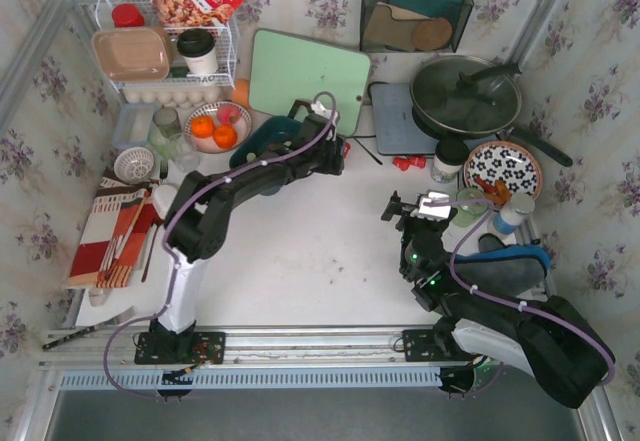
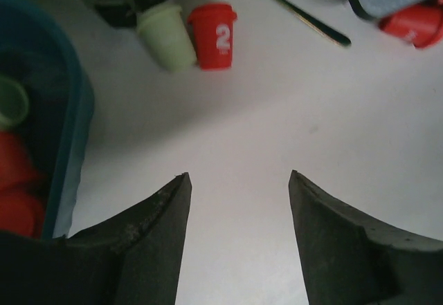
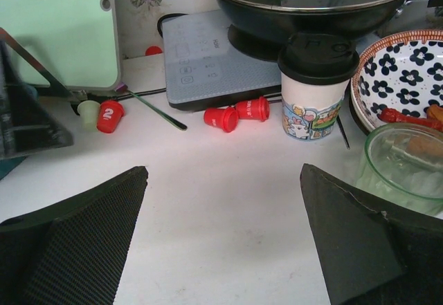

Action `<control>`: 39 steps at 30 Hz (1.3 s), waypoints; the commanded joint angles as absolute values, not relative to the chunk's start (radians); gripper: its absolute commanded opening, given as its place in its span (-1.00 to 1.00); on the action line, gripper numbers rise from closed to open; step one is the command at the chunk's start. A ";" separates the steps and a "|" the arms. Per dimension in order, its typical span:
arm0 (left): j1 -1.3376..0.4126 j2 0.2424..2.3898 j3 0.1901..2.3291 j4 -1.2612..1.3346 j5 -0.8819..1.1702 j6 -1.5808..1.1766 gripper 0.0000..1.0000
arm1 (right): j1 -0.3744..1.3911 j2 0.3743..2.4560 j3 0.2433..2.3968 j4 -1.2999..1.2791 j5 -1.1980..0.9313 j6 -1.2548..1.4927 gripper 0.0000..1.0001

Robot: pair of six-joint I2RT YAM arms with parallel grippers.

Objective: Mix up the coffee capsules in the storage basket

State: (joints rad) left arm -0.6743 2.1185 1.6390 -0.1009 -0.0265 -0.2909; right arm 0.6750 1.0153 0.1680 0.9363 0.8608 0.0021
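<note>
The teal storage basket [image 2: 73,111] fills the left edge of the left wrist view, with red coffee capsules [image 2: 14,173] and a pale green one [image 2: 10,101] inside. My left gripper [image 2: 239,177] is open over bare white table just right of the basket, with nothing between its fingers. Ahead of it a green capsule [image 2: 166,35] and a red capsule marked "2" [image 2: 214,35] stand on the table. Two more red capsules [image 3: 221,118] lie by the grey cooktop [image 3: 208,63]. My right gripper [image 3: 225,173] is open and empty, short of them.
A thin dark rod [image 2: 297,14] lies on the table near the loose capsules. A lidded cartoon cup [image 3: 315,87], a patterned bowl [image 3: 401,63] and a green glass [image 3: 405,160] crowd the right. A black pan [image 3: 311,1] sits on the cooktop. A mint cutting board [image 1: 308,71] leans at the back.
</note>
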 commanded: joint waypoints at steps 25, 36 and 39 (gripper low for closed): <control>-0.595 2.677 2.452 -0.546 -0.176 -0.319 0.00 | 0.676 0.972 0.168 0.930 0.834 0.047 1.00; -0.549 2.744 2.519 -0.529 0.047 -0.382 0.12 | 0.676 0.990 0.169 0.939 0.824 0.043 1.00; -0.549 2.741 2.507 -0.499 0.085 -0.378 0.12 | 0.677 1.000 0.171 0.938 0.809 0.045 1.00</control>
State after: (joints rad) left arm -0.5484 2.7262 2.5191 -0.5053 -0.0093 -0.3611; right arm 0.6750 0.9905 0.1673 0.9138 0.8265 0.0433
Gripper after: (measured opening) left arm 0.555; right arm 1.000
